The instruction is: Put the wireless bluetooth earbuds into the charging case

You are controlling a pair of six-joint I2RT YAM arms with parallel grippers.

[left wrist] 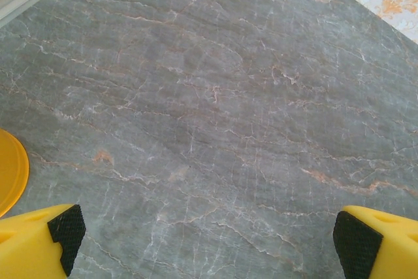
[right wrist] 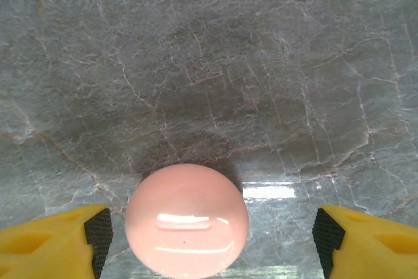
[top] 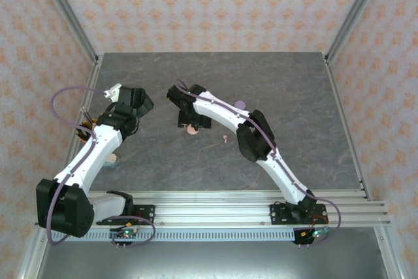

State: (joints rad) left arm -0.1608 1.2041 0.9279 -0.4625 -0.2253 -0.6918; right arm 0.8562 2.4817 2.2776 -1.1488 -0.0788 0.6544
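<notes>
A closed, round pale pink charging case (right wrist: 187, 220) lies on the grey marble table (right wrist: 209, 63). It sits between the fingers of my right gripper (right wrist: 209, 240), close beside the left pad (right wrist: 98, 233) and well apart from the right one (right wrist: 325, 236). That gripper is open. From above, the right gripper (top: 189, 119) hovers over the pink case (top: 193, 131), and one tiny pink earbud (top: 225, 138) lies on the table to its right. My left gripper (left wrist: 209, 240) is wide open over bare table, at the left (top: 130, 104) in the top view.
A lilac round case (top: 240, 104) peeks out behind the right arm. A yellow disc (left wrist: 10, 171) lies left of the left gripper. A small beige object (top: 112, 159) sits beside the left arm. Metal frame posts and patterned walls bound the table.
</notes>
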